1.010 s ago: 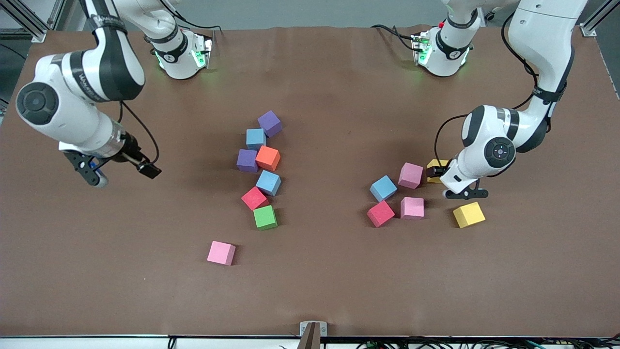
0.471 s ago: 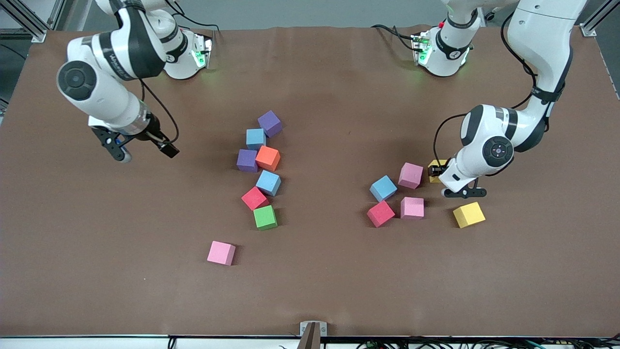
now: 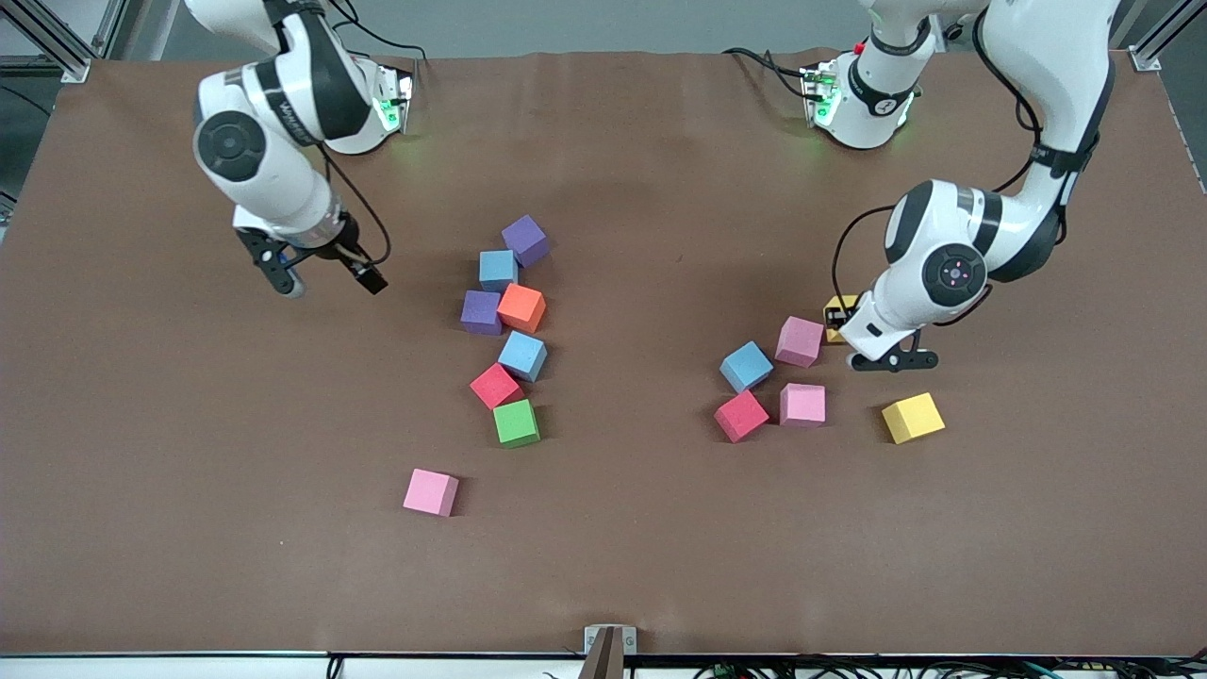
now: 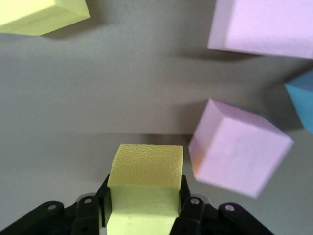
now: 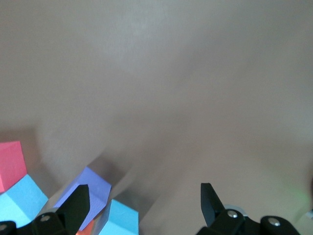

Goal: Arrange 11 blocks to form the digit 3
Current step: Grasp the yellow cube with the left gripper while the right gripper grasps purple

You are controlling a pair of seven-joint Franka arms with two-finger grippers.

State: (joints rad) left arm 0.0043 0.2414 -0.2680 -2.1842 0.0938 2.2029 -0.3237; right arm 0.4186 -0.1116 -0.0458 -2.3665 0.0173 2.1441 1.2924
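One change I see: left gripper (image 4: 143, 215) has clamped the yellow block (image 4: 145, 166) beside the pink block (image 3: 800, 340); right gripper (image 3: 321, 269), fingers spread, has swung toward the half-built 3 (image 3: 506, 330)

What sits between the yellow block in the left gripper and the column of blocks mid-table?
The left gripper is shut on a yellow block. A pink block sits right beside it toward mid-table, with a blue block just past that. Then bare table up to the orange block.
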